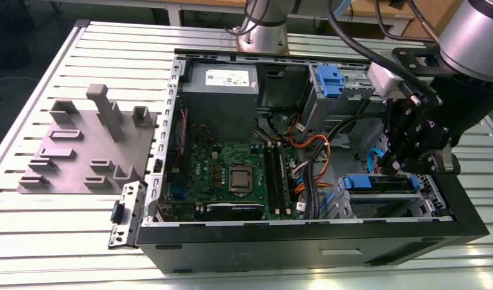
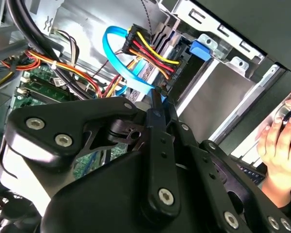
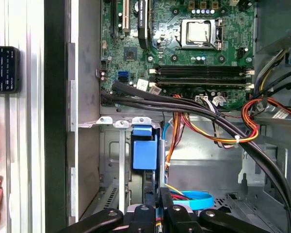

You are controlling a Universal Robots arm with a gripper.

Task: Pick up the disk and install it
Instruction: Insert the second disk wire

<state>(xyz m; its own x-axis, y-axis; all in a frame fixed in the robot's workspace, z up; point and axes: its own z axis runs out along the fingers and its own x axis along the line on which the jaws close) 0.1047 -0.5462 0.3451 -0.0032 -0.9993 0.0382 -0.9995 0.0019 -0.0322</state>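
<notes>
— Starting with the biggest thing, we see the slatted metal table [image 1: 37,78] carrying an open black computer case [image 1: 311,241] lying on its side, with the grey fixture plate [image 1: 77,157] on the exterior view's left of it.

— And inside the case?

— We count 1 green motherboard [image 1: 230,172] across the middle, 1 grey power supply box [image 1: 220,93] behind it, and a bare blue bracket [image 1: 330,81] up in the far drive cage. The robot arm [image 1: 472,36] reaches in from the exterior view's right.

— Where is the disk?

— We find the disk [image 1: 381,183] sitting in the near drive bay on the exterior view's right, its blue carrier front facing into the case. In the first wrist view we see the blue end of it [image 3: 144,153] in the metal bay, and in the second wrist view its blue tab [image 2: 202,49] with the red, yellow and black power cable [image 2: 150,51] and a blue data cable [image 2: 119,58] beside it.

— And the gripper?

— The gripper [image 1: 401,162] hangs just above the disk's back edge. In the second wrist view its fingers [image 2: 158,114] stand nearly together — a narrow gap at most. They most likely hold something.

— Anything smaller?

— A person's hand [image 2: 279,150] rests at the case's outer edge, beside the table.
</notes>
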